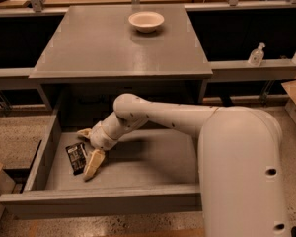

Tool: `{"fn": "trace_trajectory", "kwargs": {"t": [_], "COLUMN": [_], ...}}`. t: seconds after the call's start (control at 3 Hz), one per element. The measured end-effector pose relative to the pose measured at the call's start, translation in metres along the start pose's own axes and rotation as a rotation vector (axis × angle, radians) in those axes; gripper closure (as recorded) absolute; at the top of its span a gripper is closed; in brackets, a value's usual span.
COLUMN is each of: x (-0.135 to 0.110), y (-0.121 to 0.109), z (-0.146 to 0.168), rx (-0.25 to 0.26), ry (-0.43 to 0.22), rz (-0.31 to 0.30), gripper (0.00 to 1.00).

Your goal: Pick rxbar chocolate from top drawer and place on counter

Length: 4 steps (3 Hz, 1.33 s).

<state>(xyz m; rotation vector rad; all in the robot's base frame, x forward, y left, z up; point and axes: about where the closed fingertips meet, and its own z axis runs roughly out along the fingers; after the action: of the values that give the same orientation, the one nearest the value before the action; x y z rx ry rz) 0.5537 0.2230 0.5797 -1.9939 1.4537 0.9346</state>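
entry: drawer open, grasp stage.

- the drawer [103,200] stood pulled out toward the near side, below the counter [113,48]. its long front panel ran across the near edge.
- the snack bar [76,157], in a black wrapper with pale print, lay flat on the drawer floor in the left part, near the left wall but not touching it.
- your arm [163,115] reached from the big white body [241,172] on the right, leftward and down into the drawer.
- your gripper [84,155] sat low inside the drawer, right at the bar. its two tan fingers were spread apart: the far finger [84,132] lay just beyond the bar's far end, and the near finger [93,163] lay along the bar's right edge, looking in contact with it. nothing was clamped. whether the far finger touched the wrapper, i could not tell.
- the bar looked flat on the drawer floor, not lifted.
- on the counter a white bowl [146,21] sat at the far side, a little right of centre.
- a clear pump bottle [256,55] stood on the ledge to the right of the counter.
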Motion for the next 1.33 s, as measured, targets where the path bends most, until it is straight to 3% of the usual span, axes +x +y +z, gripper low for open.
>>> {"fn": "trace_trajectory", "kwargs": {"t": [1.0, 1.33], "x": [-0.01, -0.013], "y": [-0.001, -0.001], "z": [-0.012, -0.014], "rx": [0.006, 0.007], "ry": [0.005, 0.004], "rz": [0.003, 0.003], "gripper": [0.86, 1.0]}}
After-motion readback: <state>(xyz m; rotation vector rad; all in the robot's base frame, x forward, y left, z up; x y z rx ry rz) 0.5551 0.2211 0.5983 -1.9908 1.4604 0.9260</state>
